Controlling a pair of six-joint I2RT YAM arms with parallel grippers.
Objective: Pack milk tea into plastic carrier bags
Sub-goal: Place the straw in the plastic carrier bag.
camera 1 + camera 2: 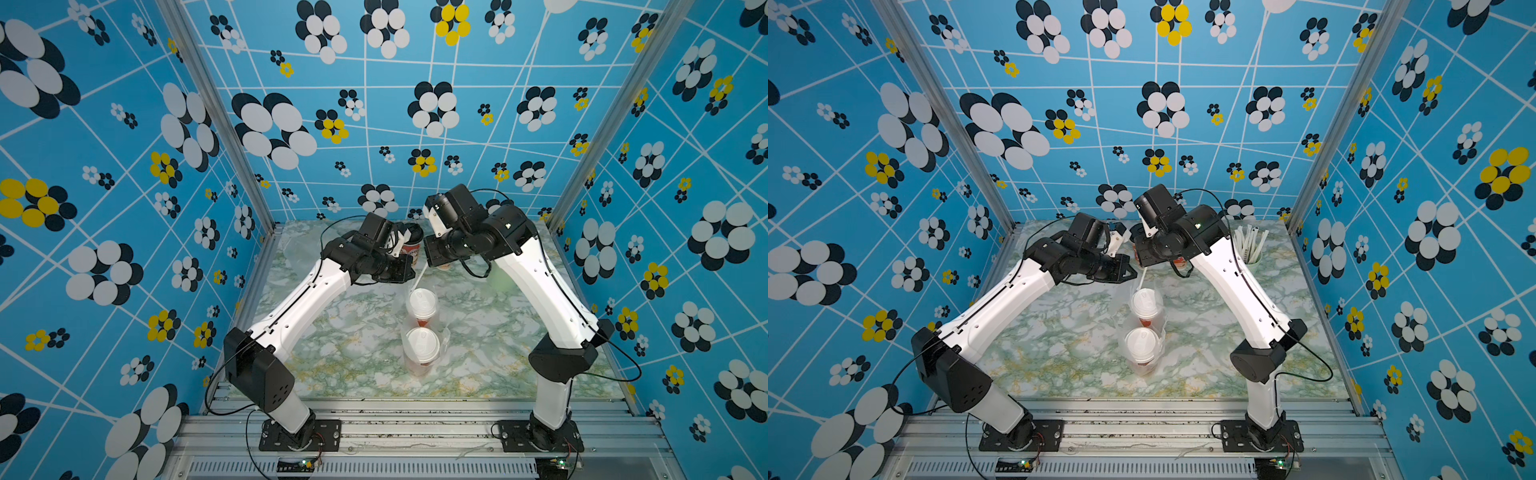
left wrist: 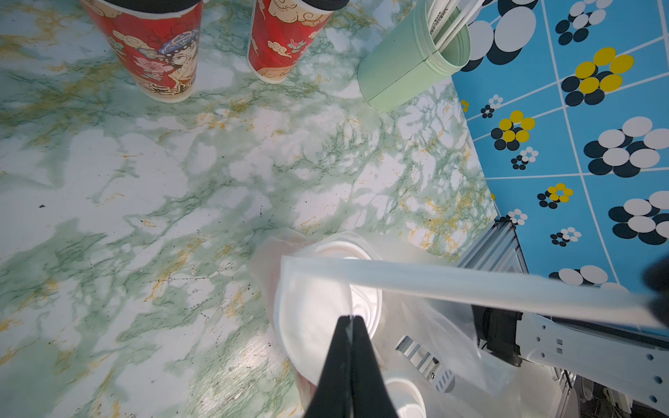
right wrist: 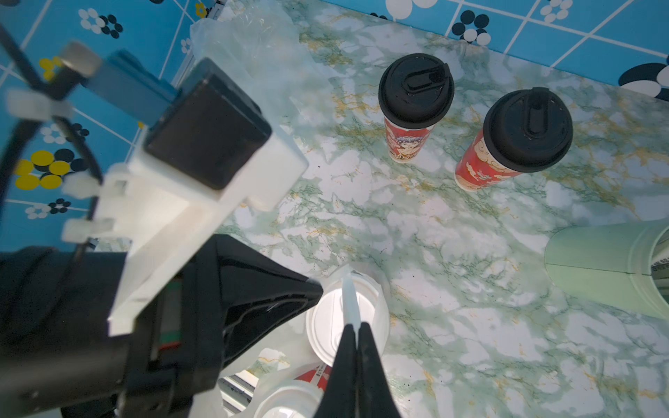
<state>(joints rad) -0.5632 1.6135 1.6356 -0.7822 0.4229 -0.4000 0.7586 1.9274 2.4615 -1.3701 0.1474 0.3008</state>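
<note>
The carrier bag stood on the middle of the table. Its long axis ran from the far wall toward the near edge, and two white-lidded cups stood upright inside along that line, lids up. The left gripper was closed on the bag's top plastic, and the right gripper held a white straw over the bag. Two black-lidded cups stood upright near the far wall.

I'm working in a robot test booth, not a real drinks shop. Printed blue flower panels wall it on three sides, held by aluminium posts. The left arm and right arm are bolted to an aluminium rail fronting a marble-print worktop.
</note>
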